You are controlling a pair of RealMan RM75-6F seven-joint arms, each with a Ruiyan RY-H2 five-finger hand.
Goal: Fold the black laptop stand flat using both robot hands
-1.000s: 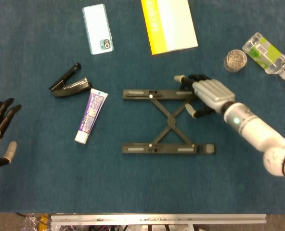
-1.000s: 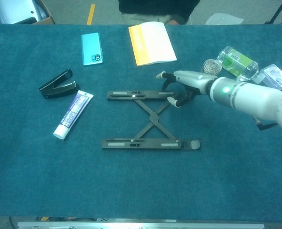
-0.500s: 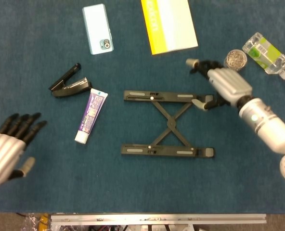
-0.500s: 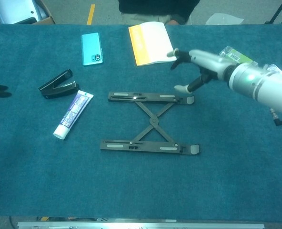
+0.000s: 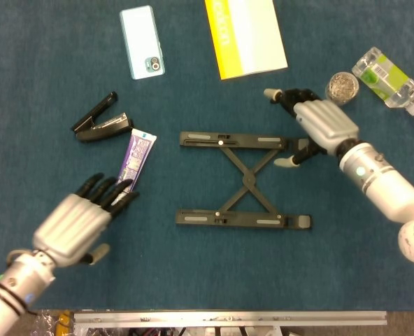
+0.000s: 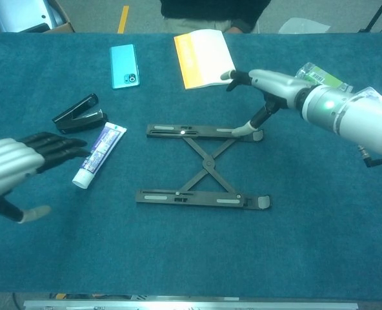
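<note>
The black laptop stand [image 5: 243,180] [image 6: 204,163] lies spread on the blue table, two long bars joined by a crossed brace. My right hand [image 5: 320,124] [image 6: 268,87] hovers at the right end of the far bar, fingers spread, thumb tip [image 6: 242,128] down at the bar's end tab; whether it touches is unclear. My left hand [image 5: 81,220] [image 6: 17,166] is open at the lower left, its fingers pointing toward the stand and overlapping the toothpaste tube in view. It holds nothing.
A toothpaste tube [image 5: 131,168] and a black stapler [image 5: 101,124] lie left of the stand. A light blue phone [image 5: 142,42] and a yellow booklet [image 5: 245,33] sit at the back. A small jar [image 5: 341,87] stands and a plastic bottle [image 5: 384,75] lies on its side at the back right.
My left hand has come in from the left edge toward the stand. My right hand lifted off the far bar's right end, then lowered its thumb back beside it.
</note>
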